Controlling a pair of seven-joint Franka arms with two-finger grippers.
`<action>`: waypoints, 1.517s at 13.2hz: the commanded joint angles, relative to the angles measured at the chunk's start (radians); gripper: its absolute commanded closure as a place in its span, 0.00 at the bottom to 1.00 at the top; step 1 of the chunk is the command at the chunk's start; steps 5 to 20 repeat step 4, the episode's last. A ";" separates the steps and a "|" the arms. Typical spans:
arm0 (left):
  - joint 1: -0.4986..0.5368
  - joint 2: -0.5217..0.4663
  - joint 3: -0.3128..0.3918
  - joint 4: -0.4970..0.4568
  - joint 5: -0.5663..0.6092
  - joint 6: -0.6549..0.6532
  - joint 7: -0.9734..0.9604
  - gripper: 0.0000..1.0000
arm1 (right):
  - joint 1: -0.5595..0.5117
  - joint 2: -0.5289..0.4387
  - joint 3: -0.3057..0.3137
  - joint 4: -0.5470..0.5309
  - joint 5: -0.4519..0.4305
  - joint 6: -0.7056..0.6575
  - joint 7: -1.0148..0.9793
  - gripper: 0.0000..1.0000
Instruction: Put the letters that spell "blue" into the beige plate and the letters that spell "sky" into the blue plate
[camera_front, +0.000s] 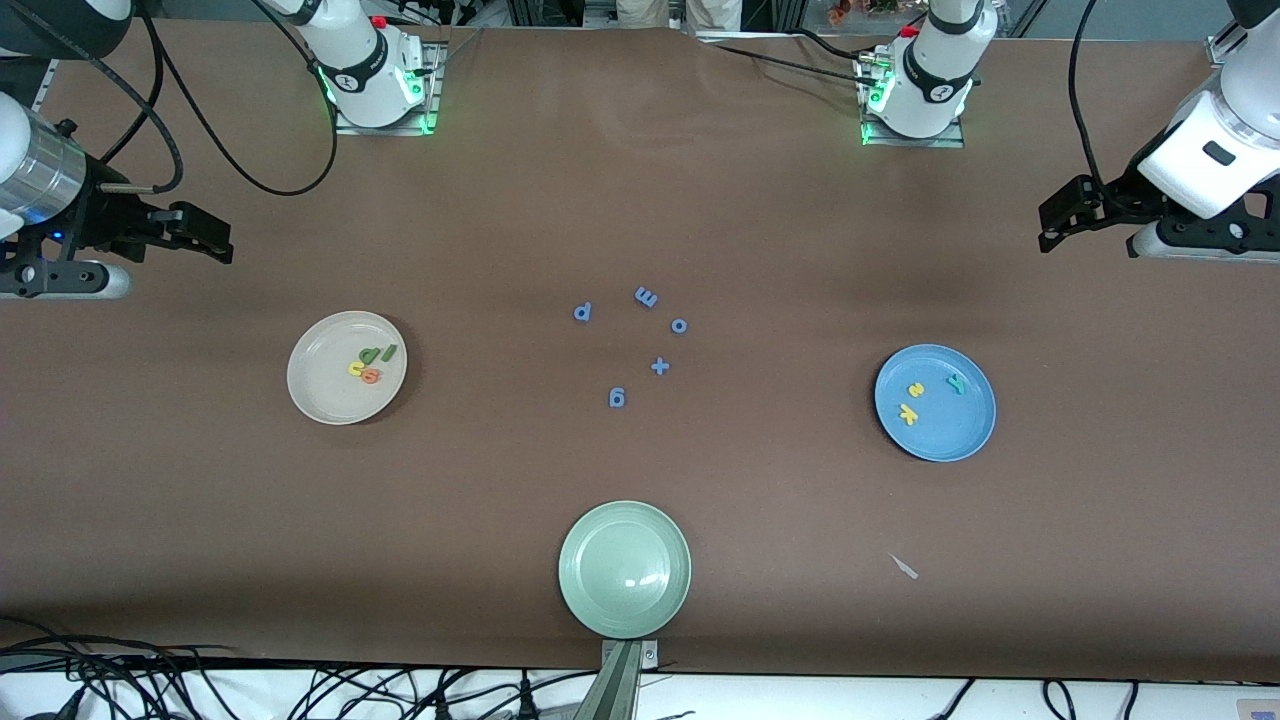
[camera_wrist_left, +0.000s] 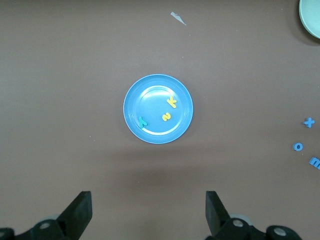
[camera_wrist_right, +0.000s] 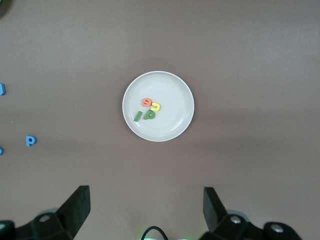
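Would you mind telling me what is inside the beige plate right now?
The beige plate holds four letters: green "l", green "b", yellow "u" and orange "e", clustered together. Nothing covers them.

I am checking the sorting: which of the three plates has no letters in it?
The pale green plate, nearest the front camera. The beige plate holds four letters and the blue plate holds three.

Beige plate: round, shallow, cream, flat on the table toward the right arm's end. Holds four foam letters in a tight cluster: green "l", green "b", yellow "u", orange "e".

Blue plate: round, shallow, toward the left arm's end. Holds yellow "s", yellow "k", teal "y", lying apart.
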 joint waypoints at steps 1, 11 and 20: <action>-0.005 -0.008 0.003 0.004 -0.010 -0.015 -0.005 0.00 | 0.002 0.012 0.002 0.028 -0.007 -0.024 -0.011 0.00; -0.002 -0.007 0.003 0.006 -0.010 -0.053 -0.011 0.00 | 0.001 0.012 0.001 0.028 -0.011 -0.022 -0.011 0.00; -0.002 -0.007 0.003 0.006 -0.010 -0.053 -0.011 0.00 | 0.001 0.012 0.001 0.028 -0.011 -0.022 -0.011 0.00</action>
